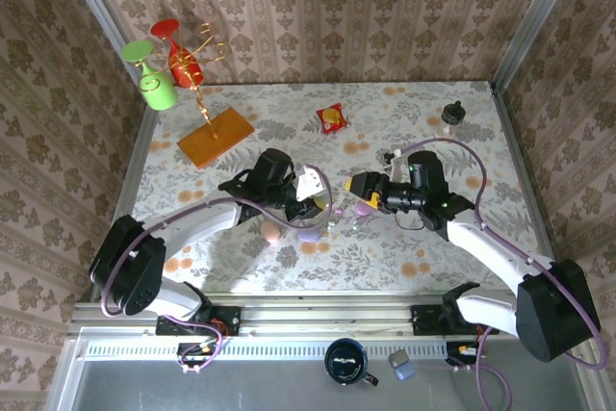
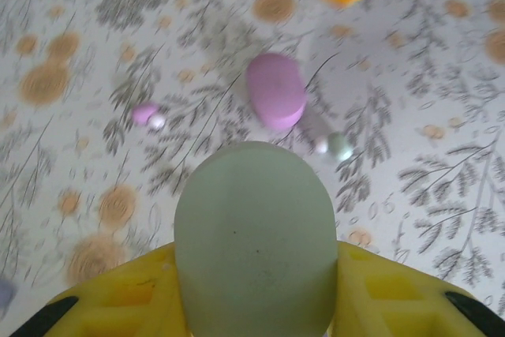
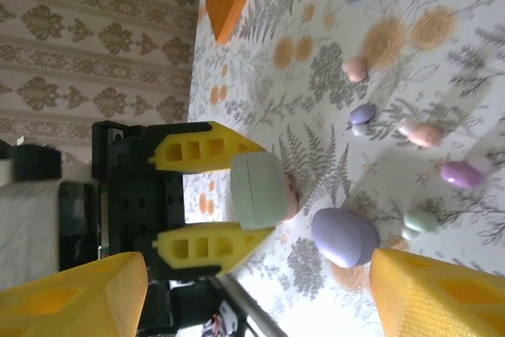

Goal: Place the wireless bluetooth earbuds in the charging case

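My left gripper [image 1: 314, 202] is shut on a pale green charging case [image 2: 256, 242], its yellow fingers [image 3: 207, 147] pressing both sides and holding the case [image 3: 259, 189] over the table. My right gripper [image 1: 355, 189] is just to its right, facing it. Its jaws stand wide open [image 3: 259, 293] with nothing between them. A purple case [image 3: 344, 236] lies on the table below, and a pink case [image 1: 272, 231] lies left of it. Small earbuds are scattered nearby: a greenish one [image 3: 418, 222], a purple one [image 3: 460, 173], a pink one [image 3: 423, 133] and another purple one [image 2: 147, 115].
A wooden stand [image 1: 214, 137] with a green cup [image 1: 157, 89] and a red cup occupies the back left. A red snack packet [image 1: 331, 119] and a small black object [image 1: 453, 113] lie at the back. Patterned walls close in three sides.
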`<action>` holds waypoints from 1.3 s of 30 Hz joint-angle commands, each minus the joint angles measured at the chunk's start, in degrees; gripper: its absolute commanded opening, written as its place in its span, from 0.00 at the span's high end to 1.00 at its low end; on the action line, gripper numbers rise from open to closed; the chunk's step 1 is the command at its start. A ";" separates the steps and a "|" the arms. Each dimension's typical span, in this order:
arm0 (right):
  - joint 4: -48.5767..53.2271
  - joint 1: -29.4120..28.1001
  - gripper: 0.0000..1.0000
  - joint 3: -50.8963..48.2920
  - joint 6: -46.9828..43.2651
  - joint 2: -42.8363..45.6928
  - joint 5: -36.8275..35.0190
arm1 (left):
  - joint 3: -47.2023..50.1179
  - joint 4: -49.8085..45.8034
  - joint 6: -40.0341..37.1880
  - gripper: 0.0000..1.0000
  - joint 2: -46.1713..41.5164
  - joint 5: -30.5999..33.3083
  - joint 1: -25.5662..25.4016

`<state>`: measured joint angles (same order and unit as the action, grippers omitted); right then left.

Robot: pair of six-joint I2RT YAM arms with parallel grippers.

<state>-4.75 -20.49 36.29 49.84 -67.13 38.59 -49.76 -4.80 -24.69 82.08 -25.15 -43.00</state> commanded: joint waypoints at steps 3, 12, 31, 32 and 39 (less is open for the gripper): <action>-5.91 -0.52 0.31 -1.06 2.60 -3.48 7.20 | -0.65 3.53 -3.79 0.66 -1.23 -4.41 -2.34; -8.00 -1.30 0.49 0.06 2.96 -7.06 10.21 | -2.03 3.37 -3.83 0.66 -0.96 -3.39 -3.44; -8.00 -2.45 0.75 1.23 2.71 -8.15 10.72 | -1.09 5.53 -1.79 0.58 -1.12 -1.98 -4.02; -7.73 -2.37 0.76 1.37 2.79 -7.85 10.67 | -0.14 7.24 -0.64 0.51 -1.54 -1.27 -4.05; -18.41 -0.89 0.82 -0.37 13.85 -5.99 14.29 | 11.75 31.03 11.90 0.00 -7.02 -1.82 -1.73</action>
<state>-15.38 -22.24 35.90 56.60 -74.91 48.97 -41.85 12.01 -20.05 77.84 -25.80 -45.93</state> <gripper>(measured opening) 0.266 0.987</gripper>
